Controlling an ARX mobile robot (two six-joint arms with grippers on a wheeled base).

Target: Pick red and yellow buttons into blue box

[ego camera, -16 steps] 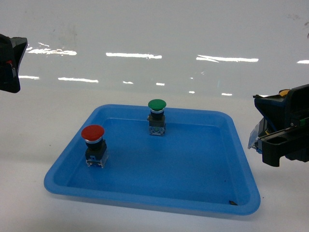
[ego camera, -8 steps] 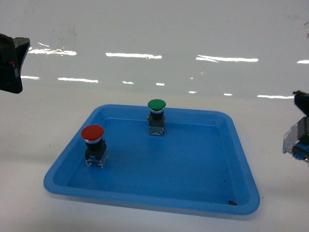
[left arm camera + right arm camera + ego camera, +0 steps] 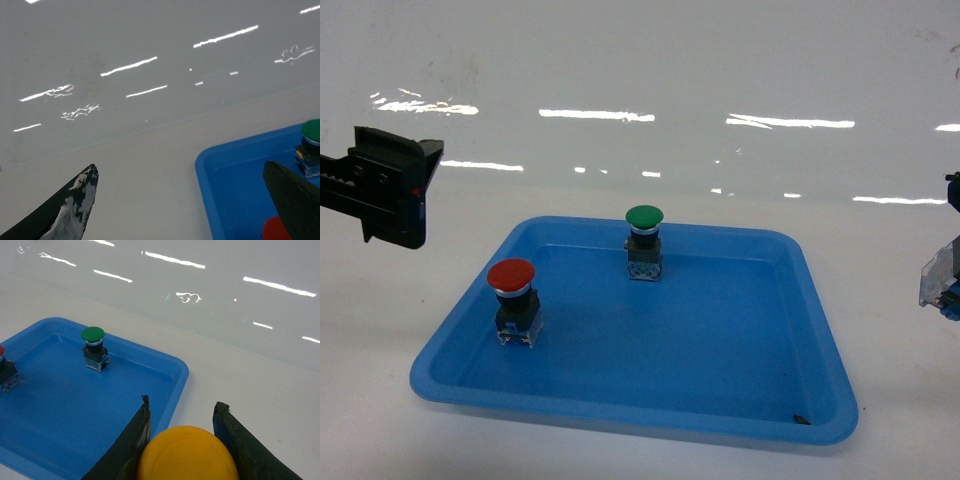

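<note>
The shallow tray (image 3: 815, 330) looks like smooth blue plastic with a soft sheen. The yellow cap (image 3: 187, 455) appears matt plastic. The white wall (image 3: 620, 60) is glossy, mirroring ceiling lights.

Bright, even overhead lighting. Long white streaks of glare cross the glossy white wall (image 3: 640, 80) in every view. Shadows are faint and soft inside the blue tray (image 3: 720, 330). Head view slightly soft; in the right wrist view the yellow button (image 3: 187, 455) sits blurred close to the lens.

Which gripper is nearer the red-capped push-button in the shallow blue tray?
Left. The left gripper hovers just beyond the red-capped push-button; the right gripper is past the tray's opposite side.
</note>
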